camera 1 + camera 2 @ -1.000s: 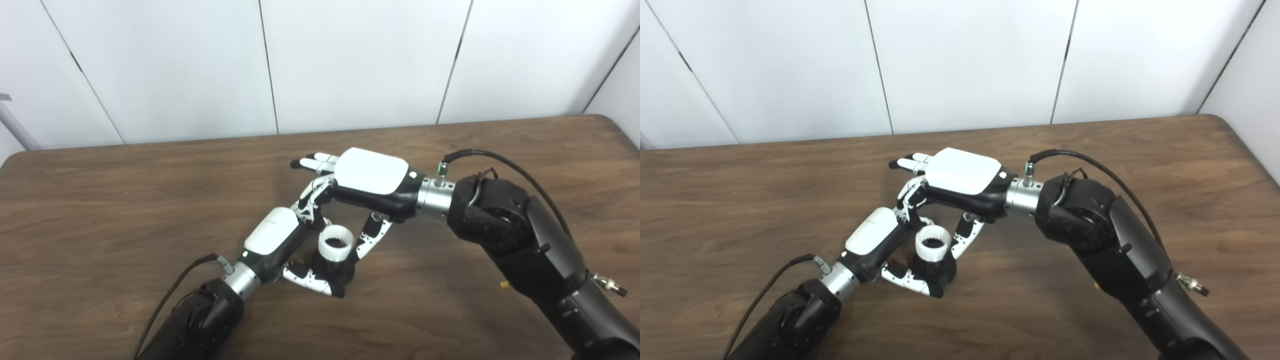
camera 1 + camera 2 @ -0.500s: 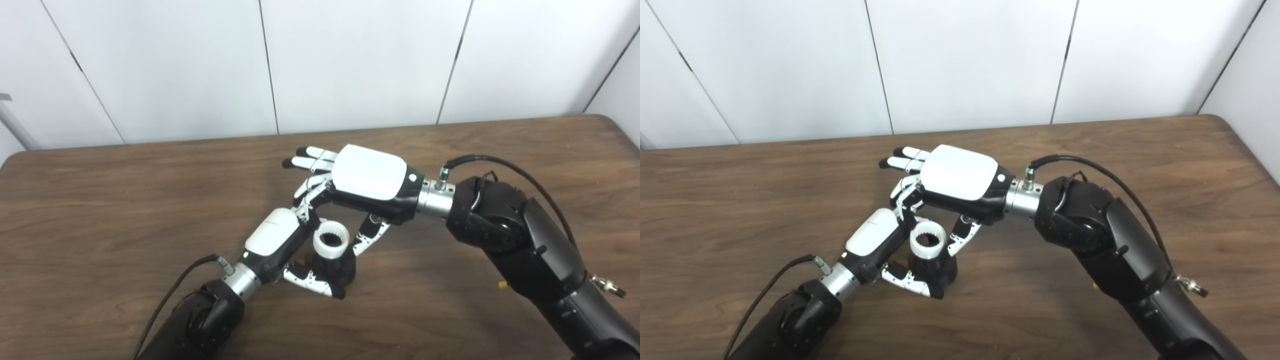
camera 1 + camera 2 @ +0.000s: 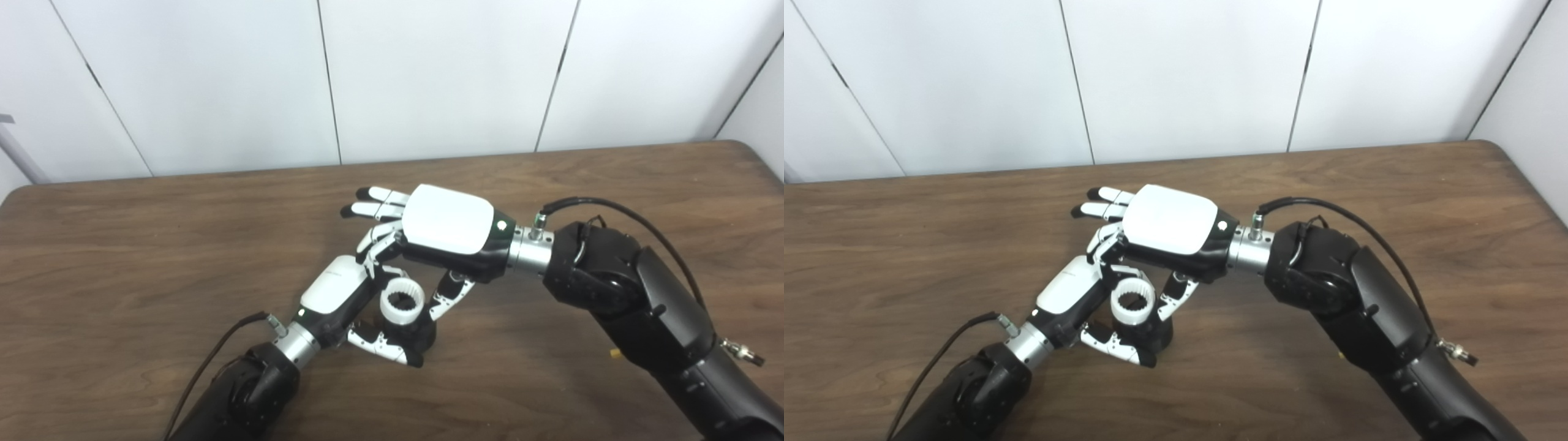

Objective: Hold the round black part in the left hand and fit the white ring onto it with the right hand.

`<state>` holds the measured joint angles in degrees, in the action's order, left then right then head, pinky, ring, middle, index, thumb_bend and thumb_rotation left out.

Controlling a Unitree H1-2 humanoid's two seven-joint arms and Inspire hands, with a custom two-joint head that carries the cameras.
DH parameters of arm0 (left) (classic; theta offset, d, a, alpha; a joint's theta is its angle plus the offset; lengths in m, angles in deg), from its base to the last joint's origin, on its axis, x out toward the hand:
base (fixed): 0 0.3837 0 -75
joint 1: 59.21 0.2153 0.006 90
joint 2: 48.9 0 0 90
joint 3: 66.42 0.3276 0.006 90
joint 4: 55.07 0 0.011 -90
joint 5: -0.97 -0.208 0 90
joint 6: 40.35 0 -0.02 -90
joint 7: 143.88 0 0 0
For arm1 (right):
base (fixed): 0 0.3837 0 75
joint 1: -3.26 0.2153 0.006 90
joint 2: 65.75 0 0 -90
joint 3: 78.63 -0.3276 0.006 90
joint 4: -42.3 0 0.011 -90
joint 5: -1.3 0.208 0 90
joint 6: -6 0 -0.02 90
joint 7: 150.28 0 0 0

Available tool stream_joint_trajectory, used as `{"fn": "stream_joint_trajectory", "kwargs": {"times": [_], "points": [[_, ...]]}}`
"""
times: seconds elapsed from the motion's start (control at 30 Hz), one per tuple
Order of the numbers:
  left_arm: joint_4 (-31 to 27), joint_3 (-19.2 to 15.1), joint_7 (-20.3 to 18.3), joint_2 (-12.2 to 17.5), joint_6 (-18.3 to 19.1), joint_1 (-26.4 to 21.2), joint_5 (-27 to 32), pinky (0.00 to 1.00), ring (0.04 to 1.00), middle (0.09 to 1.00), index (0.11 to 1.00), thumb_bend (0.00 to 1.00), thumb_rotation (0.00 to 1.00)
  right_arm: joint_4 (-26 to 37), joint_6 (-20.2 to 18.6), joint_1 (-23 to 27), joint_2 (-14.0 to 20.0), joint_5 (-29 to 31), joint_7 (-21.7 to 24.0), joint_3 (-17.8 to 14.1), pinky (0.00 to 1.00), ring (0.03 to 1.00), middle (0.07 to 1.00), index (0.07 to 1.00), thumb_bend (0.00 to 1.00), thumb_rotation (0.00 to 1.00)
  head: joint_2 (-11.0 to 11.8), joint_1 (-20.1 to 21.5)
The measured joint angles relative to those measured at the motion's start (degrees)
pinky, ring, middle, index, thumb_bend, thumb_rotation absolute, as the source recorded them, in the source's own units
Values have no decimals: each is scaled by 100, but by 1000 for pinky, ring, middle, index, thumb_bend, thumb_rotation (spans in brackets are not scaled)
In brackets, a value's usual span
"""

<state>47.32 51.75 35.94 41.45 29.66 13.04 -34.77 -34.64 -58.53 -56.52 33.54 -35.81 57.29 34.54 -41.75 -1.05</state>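
Our left robot hand (image 3: 335,289) is wrapped around the round black part (image 3: 415,334), its fingers (image 3: 378,347) curled under and around the part's lower body, holding it low over the tabletop (image 3: 122,257) with the open end facing up toward the cameras. Our right robot hand (image 3: 446,226) reaches in from above and to the right, and it grips the white ring (image 3: 402,301) between its thumb (image 3: 450,294) on the near side and a bent finger on the far side, while its other fingers stretch out flat and away to the left, clear of the work. The ring's toothed inner wall shows plainly, and through its hole we see dark material, which we take to be the top of the black part.

We judge that we are in the fitting step itself: the ring sits on top of the black part and looks roughly centred on it, though a little tilted, and we cannot tell whether it is fully seated or only resting on the rim.

The next move calls for a straight, gentle press down along the part's axis, with the left robot hand steady so the part does not rock. If the teeth must mesh, a small twist of the ring may be needed before we open the right robot hand.
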Motion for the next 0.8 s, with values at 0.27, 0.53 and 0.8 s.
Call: {"fn": "stream_joint_trajectory", "kwargs": {"times": [0.27, 0.53, 0.8], "points": [[-31, 3, 1, -2, 28, 18, -21, 1000, 940, 720, 481, 525, 62, 0, 9, -36, 248, 24, -121, 253, 1000, 933, 701, 478, 525, 139, -26, 0], [-46, 12, 1, -6, 63, 19, -35, 1000, 933, 725, 481, 525, 62, -19, 12, -106, 415, 71, -409, 443, 1000, 940, 699, 479, 525, 138, -18, -17], [-62, 19, 3, -8, 81, 19, -59, 1000, 944, 724, 481, 525, 61, -100, 12, -102, 447, 69, -476, 506, 1000, 941, 701, 479, 525, 139, -26, -53]]}}
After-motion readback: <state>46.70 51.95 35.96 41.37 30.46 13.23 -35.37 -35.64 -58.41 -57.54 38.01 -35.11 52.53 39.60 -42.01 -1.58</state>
